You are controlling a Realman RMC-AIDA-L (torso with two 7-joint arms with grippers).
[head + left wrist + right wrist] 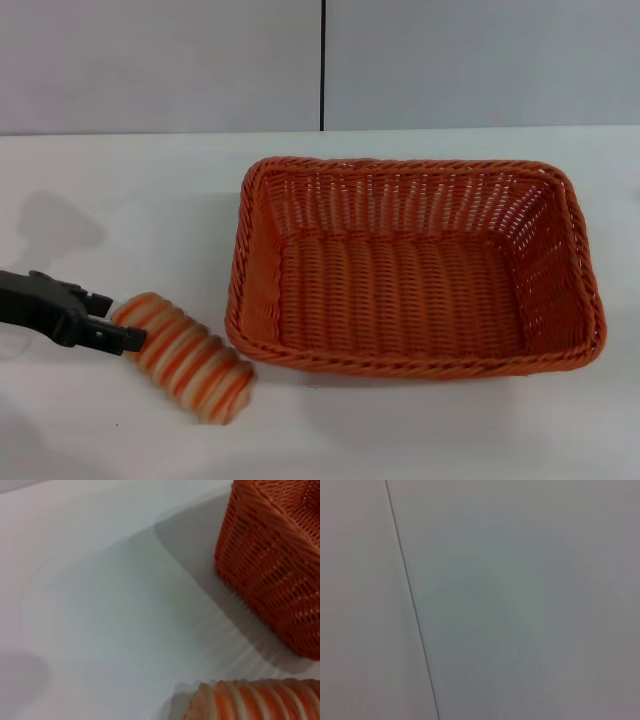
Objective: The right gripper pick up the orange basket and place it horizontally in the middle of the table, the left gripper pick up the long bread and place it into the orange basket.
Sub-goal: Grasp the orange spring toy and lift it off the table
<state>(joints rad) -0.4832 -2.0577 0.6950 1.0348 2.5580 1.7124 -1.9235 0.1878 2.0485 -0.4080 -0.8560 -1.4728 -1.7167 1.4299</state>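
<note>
Two steps, 2nd in hand: orange woven wicker basket [415,270] sits mid white desk [120,190], left black end effector [118,336] reaches for striped cream-orange toy loaf [185,357] just beside basket; next: lift, carry over rim.

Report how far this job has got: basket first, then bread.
Done, by the look of it: the orange basket sits lengthwise across the middle of the table, empty, with no right gripper in view. In hand: the left gripper is at the far-left end of the long bread, which lies on the table just outside the basket's front-left corner. Left: lift the bread and put it into the basket.
</note>
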